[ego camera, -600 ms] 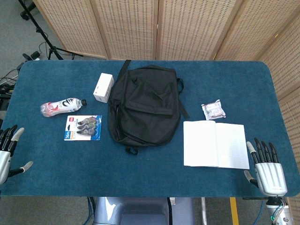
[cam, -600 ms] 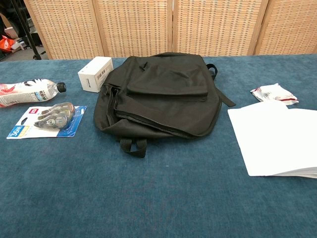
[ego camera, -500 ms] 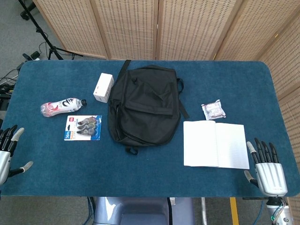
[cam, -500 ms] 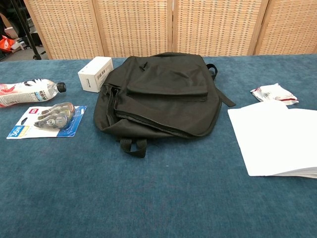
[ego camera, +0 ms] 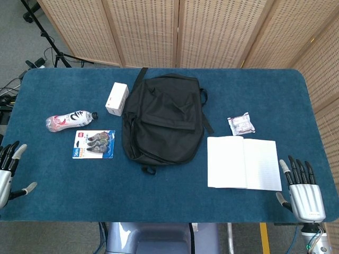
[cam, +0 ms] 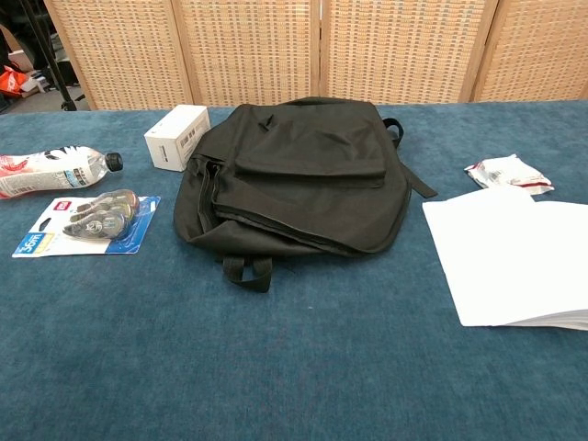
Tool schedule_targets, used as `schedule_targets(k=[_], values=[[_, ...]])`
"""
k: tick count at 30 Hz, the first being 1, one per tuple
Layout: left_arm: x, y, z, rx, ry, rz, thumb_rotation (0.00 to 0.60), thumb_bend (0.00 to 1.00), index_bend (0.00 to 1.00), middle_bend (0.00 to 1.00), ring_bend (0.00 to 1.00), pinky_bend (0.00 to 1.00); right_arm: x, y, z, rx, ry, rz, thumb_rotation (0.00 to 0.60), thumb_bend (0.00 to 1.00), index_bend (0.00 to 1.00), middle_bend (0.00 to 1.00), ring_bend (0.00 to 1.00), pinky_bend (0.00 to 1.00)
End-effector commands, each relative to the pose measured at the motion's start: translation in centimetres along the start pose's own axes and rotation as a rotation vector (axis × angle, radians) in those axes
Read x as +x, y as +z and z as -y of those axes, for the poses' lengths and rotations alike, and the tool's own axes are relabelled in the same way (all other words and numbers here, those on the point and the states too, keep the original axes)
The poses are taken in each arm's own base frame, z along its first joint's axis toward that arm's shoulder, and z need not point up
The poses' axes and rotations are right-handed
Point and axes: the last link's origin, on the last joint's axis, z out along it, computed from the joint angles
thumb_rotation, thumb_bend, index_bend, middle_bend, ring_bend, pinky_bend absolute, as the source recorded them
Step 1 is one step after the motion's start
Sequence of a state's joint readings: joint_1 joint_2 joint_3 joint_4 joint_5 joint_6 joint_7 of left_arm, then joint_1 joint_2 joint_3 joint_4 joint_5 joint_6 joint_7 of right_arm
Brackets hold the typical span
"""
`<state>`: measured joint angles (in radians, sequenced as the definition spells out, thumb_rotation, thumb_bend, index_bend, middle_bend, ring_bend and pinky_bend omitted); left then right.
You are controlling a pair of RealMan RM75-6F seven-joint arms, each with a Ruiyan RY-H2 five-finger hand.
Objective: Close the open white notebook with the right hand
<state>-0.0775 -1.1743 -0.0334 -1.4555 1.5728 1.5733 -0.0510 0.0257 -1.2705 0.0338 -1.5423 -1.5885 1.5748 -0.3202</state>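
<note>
The white notebook (ego camera: 243, 163) lies open and flat on the blue table (ego camera: 169, 203), right of centre; the chest view shows its pages (cam: 511, 257) at the right edge. My right hand (ego camera: 303, 192) sits at the table's near right corner, just right of and below the notebook, fingers spread, holding nothing. At the near left edge my left hand (ego camera: 9, 172) is also open and empty. Neither hand appears in the chest view.
A black backpack (ego camera: 163, 119) lies in the middle. A white box (ego camera: 117, 98), a plastic bottle (ego camera: 70, 120) and a blister pack (ego camera: 94, 144) sit to its left. A small wrapped packet (ego camera: 241, 124) lies just behind the notebook. Wicker screens stand behind the table.
</note>
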Motion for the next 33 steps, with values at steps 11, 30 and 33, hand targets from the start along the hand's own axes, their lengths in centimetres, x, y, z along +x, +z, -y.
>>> schedule_targets(k=[11, 30, 33], values=[[0.1, -0.1, -0.2, -0.004, 0.003, -0.003, 0.552, 0.07, 0.0, 0.0, 0.0, 0.0, 0.0, -0.3, 0.2, 0.005, -0.002, -0.001, 0.6, 0.26, 0.0, 0.0, 0.0, 0.0], [-0.1, 0.0, -0.2, -0.009, -0.003, 0.004, 0.553, 0.07, 0.0, 0.0, 0.0, 0.0, -1.3, -1.4, 5.0, 0.04, 0.053, 0.017, 0.6, 0.26, 0.0, 0.0, 0.0, 0.0], [-0.1, 0.0, -0.2, -0.011, -0.004, 0.005, 0.553, 0.07, 0.0, 0.0, 0.0, 0.0, -1.6, -1.5, 6.2, 0.047, 0.057, 0.017, 0.6, 0.26, 0.0, 0.0, 0.0, 0.0]])
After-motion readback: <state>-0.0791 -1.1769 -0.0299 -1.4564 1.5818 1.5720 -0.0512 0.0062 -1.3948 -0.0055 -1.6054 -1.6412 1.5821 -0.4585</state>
